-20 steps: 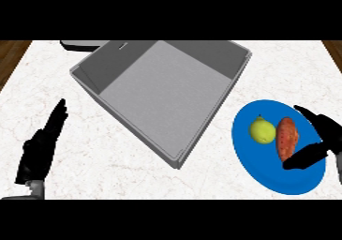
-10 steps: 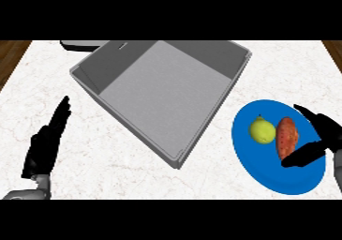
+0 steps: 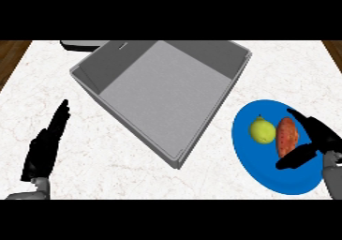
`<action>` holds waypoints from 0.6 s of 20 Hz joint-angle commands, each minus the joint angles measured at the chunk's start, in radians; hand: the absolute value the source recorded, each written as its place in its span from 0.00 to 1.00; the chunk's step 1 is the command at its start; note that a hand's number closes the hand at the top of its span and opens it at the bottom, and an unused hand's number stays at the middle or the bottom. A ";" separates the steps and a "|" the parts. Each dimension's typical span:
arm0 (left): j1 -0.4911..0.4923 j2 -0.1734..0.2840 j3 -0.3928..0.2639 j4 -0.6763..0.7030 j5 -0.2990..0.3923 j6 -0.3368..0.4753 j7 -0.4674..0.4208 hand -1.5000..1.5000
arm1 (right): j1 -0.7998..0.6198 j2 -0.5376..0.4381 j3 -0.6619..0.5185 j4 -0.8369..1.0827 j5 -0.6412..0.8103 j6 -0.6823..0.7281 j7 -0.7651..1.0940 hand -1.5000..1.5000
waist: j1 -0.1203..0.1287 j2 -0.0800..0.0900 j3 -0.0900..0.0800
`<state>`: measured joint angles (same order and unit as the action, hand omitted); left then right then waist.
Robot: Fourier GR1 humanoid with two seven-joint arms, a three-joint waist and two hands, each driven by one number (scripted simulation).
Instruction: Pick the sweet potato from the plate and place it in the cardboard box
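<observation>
Two robot hands show: the right one (image 3: 317,146) spreads unclenched beside the sweet potato (image 3: 286,136) on the plate (image 3: 251,154). Left robot hand (image 3: 43,147) is held straight-fingered over the tabletop (image 3: 132,168)

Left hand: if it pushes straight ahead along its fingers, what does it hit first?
Probably the grey box. The left hand has straight fingers pointing up and slightly right over bare counter, toward the box's near-left wall; height above the counter is unclear.

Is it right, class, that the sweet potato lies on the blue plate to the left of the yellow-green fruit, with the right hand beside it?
Not quite. The head view shows the sweet potato on the blue plate to the right of the yellow-green fruit, not the left. The right hand is indeed beside it.
</observation>
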<state>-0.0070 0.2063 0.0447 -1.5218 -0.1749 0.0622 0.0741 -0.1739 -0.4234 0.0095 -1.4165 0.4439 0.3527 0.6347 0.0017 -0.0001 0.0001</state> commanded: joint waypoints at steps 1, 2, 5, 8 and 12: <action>0.030 -0.004 0.006 -0.067 -0.004 -0.028 0.040 0.50 | -0.002 0.004 -0.033 0.048 0.029 0.038 -0.040 0.00 | 0.001 0.000 0.000; 0.002 -0.006 0.026 -0.015 -0.006 -0.024 0.006 0.50 | 0.043 0.040 -0.022 0.007 0.046 0.008 -0.039 0.00 | -0.001 0.000 0.000; 0.036 -0.031 -0.014 -0.103 -0.026 -0.019 0.065 0.50 | -0.024 0.073 -0.034 0.026 0.015 0.039 0.009 1.00 | 0.001 -0.001 0.000; -0.023 -0.045 -0.011 -0.029 -0.045 0.006 0.055 0.50 | 0.015 0.019 -0.013 0.032 0.117 -0.046 -0.120 1.00 | -0.003 0.000 0.000; 0.017 -0.014 0.015 -0.039 -0.033 -0.024 0.019 0.50 | -0.016 0.008 0.004 0.081 0.235 -0.134 -0.132 1.00 | 0.001 0.000 0.000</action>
<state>0.0114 0.1889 0.0565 -1.5698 -0.1968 0.0447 0.0962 -0.1732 -0.4076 0.0022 -1.3703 0.6005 0.2661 0.5313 0.0019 -0.0018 -0.0021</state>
